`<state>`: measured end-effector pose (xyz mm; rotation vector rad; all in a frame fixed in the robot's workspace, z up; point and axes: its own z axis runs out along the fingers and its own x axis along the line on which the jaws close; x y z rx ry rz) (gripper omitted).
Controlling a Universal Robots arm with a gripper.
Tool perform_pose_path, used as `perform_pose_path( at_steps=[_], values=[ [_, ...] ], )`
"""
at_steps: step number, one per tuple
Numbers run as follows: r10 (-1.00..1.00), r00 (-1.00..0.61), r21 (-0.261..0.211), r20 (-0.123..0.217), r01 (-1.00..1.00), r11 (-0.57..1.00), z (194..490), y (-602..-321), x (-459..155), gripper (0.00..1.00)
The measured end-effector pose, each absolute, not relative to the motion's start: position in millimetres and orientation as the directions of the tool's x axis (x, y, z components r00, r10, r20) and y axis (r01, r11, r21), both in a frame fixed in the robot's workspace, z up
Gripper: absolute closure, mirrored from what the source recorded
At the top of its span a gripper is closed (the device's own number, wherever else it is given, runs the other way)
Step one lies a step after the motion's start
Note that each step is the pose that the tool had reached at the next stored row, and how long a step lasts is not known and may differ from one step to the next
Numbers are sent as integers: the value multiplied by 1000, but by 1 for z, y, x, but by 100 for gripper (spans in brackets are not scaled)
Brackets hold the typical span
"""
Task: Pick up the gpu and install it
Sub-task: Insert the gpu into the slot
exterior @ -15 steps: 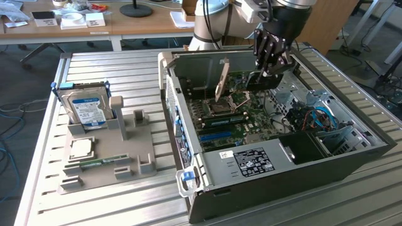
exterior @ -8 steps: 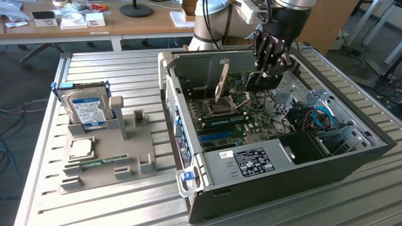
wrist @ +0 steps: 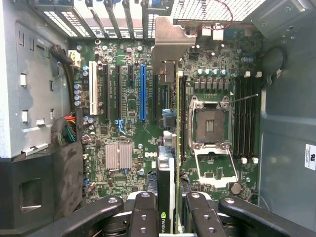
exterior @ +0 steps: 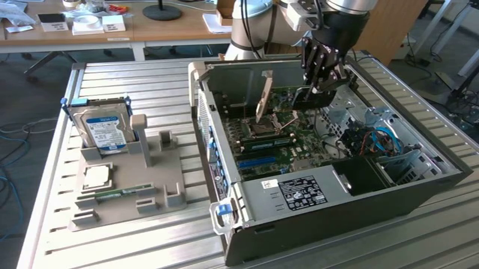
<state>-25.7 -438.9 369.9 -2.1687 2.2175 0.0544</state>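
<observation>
My gripper (exterior: 323,84) reaches down into the open computer case (exterior: 299,207) and is shut on the gpu (exterior: 307,101). In the wrist view the gpu (wrist: 166,163) runs edge-on away from between my black fingers (wrist: 143,217), its green logo close to my gripper (wrist: 167,219). Its silver end bracket (wrist: 170,44) hangs in the air short of the rear slot openings. The card stands upright over the motherboard (wrist: 128,113), between the blue slot (wrist: 142,94) and the CPU socket (wrist: 210,123). It is not seated in a slot.
A grey holder (exterior: 168,193) at the exterior view's left carries a blue-labelled hard drive (exterior: 105,126), a CPU chip (exterior: 97,176) and a RAM stick (exterior: 120,193). Inside the case are cables (exterior: 382,140), black memory slots (wrist: 245,118) and a heatsink (wrist: 118,155).
</observation>
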Motion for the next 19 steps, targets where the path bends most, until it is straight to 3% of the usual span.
perform_pose_path(
  at_steps=[19],
  values=[
    [-998,-22,-3,-53,-1000,22,365,-439,-26,74]
  ],
)
